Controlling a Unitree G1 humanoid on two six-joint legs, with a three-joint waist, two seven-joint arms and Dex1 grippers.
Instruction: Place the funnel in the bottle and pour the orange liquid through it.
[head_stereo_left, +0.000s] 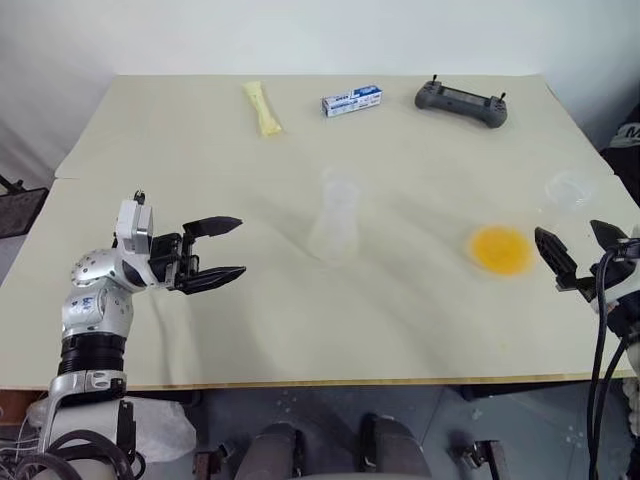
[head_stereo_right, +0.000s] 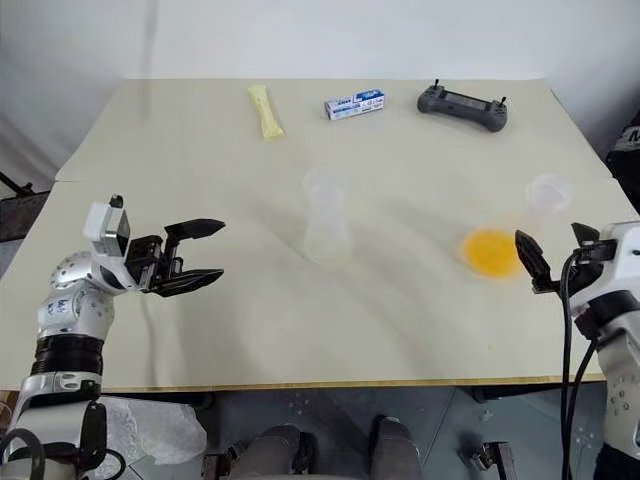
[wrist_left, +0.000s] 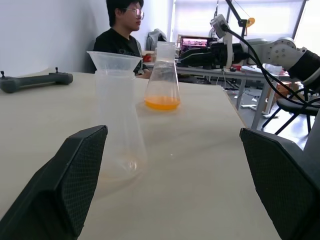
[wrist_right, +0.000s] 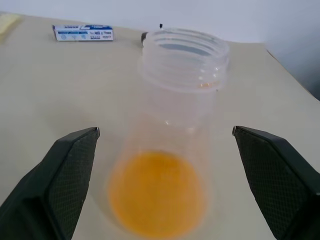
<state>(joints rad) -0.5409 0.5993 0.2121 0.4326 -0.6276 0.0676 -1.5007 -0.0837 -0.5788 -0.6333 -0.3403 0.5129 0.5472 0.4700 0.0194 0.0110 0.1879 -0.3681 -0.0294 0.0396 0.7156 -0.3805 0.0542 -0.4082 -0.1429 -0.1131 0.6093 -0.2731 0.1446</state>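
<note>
Beige table (head_stereo_left: 300, 330), left pincer (head_stereo_left: 222, 252) wide apart, empty, right pincer (wrist_right: 165, 165) apart around orange-liquid flask (wrist_right: 175, 150), not touching.

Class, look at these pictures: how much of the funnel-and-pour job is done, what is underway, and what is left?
Done: the funnel sits in the bottle. Underway: the open right gripper faces the flask holding the orange liquid, not yet gripping; the left gripper is open beside the bottle. Left: grasp, lift, pour.

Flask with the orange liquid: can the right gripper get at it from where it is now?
Probably yes. The right gripper is open, the flask with the orange liquid stands upright straight ahead between its fingers, nothing between.
</note>
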